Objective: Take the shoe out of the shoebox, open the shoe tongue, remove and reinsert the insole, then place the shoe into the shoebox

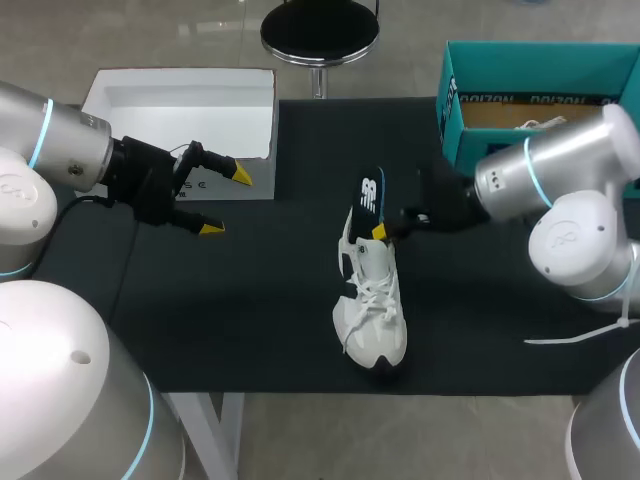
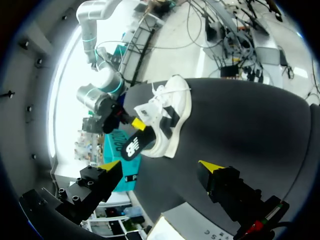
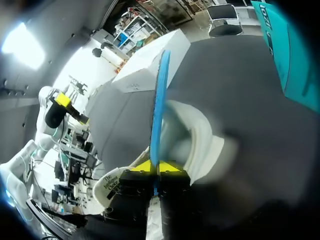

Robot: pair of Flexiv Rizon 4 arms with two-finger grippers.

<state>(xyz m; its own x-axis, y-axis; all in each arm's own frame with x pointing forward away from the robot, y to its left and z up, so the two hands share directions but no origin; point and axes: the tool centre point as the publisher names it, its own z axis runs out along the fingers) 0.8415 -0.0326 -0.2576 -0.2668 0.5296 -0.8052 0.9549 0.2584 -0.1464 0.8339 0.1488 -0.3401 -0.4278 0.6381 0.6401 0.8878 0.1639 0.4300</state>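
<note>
a black-topped table [image 1: 250, 300] was seen from above, with two robot arms coming in from the left and right sides. a white sneaker [image 1: 372, 305] lay near the middle of the table, sole down, its toe at the near edge and its heel toward the far side, laces loose. a dark insole [image 1: 371, 196] with a white logo stuck up out of the sneaker's heel opening and leaned toward the far side, partly out of the shoe.

the right gripper [image 1: 380, 232] was at the sneaker's collar and was clamped on the insole. in the right wrist view the insole [image 3: 161, 100] showed edge-on as a thin blue strip, pinched between the two yellow tips of that gripper [image 3: 157, 167], with the sneaker's white opening [image 3: 200, 140] just behind it.

the left gripper [image 1: 226, 201] hovered over the left part of the table, well apart from the sneaker, its fingers spread wide and holding nothing. in the left wrist view, its own gripper [image 2: 160, 165] had bare table between the tips, and the sneaker [image 2: 172, 112] and insole [image 2: 132, 146] lay ahead of it.

a white box [image 1: 180, 100] sat open at the far left, just beyond the left gripper. a teal shoebox [image 1: 520, 65] stood at the far right corner, behind the right arm.
</note>
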